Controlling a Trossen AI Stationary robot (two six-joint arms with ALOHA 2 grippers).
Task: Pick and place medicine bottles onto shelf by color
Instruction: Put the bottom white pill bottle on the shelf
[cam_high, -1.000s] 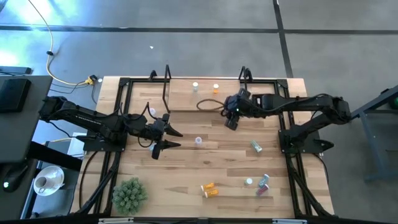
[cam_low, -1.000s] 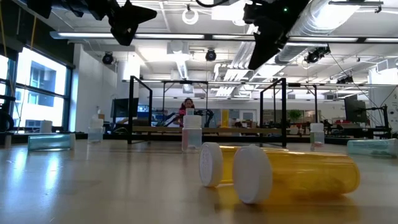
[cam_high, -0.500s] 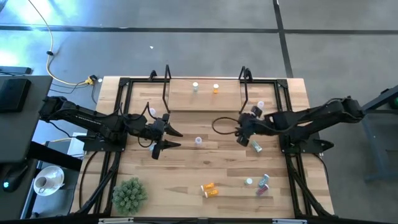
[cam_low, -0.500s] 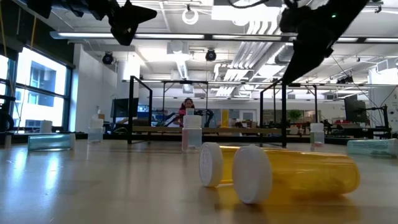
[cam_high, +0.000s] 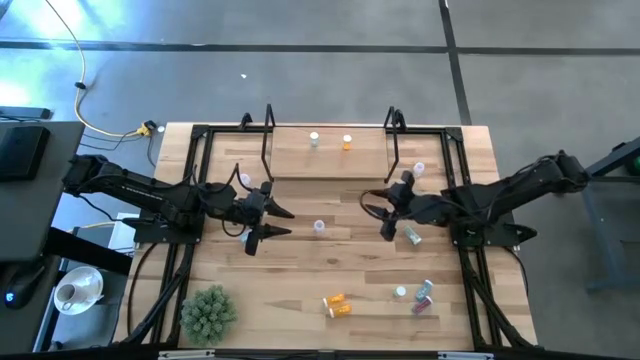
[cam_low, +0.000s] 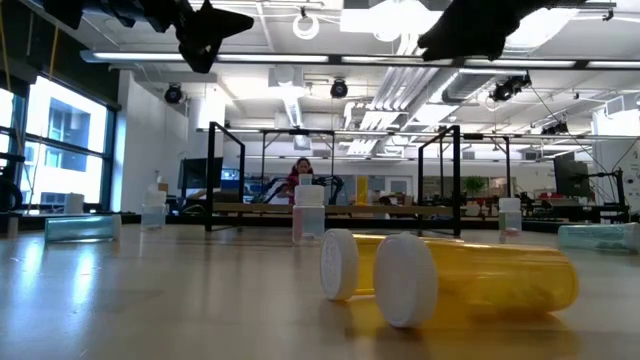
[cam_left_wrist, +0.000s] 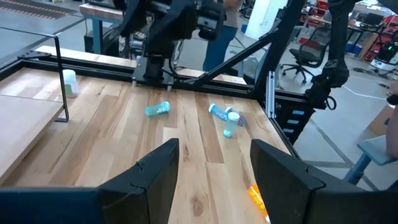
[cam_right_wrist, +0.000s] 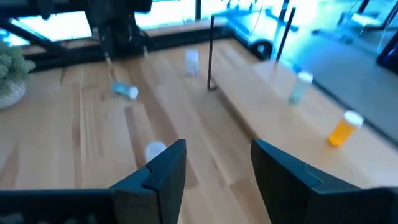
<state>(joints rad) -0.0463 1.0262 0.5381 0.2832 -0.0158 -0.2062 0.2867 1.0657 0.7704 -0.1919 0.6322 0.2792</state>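
Observation:
The shelf (cam_high: 330, 160) stands at the table's far middle. A whitish bottle (cam_high: 314, 139) and an orange one (cam_high: 347, 142) stand upright on its board. Other medicine bottles are on the table: a teal one (cam_high: 411, 236) lying, a whitish one (cam_high: 319, 227) upright in the middle, two orange ones (cam_high: 338, 304) lying near the front, and a teal and a purple one (cam_high: 422, 297) to their right. My right gripper (cam_high: 385, 222) hovers open and empty beside the teal bottle. My left gripper (cam_high: 283, 222) hangs open and empty at mid-left.
A green spiky plant ball (cam_high: 208, 312) sits at the near left corner. Whitish bottles stand beside the shelf's left end (cam_high: 244, 180) and right end (cam_high: 419, 168). Black frame rails (cam_high: 196, 190) run along both table sides. The shelf's thin black uprights (cam_high: 393, 140) rise at its ends.
My right gripper has swung away from the shelf's right front corner toward the table's near side. It has tipped up somewhat but still slants downward. It stays open and empty.

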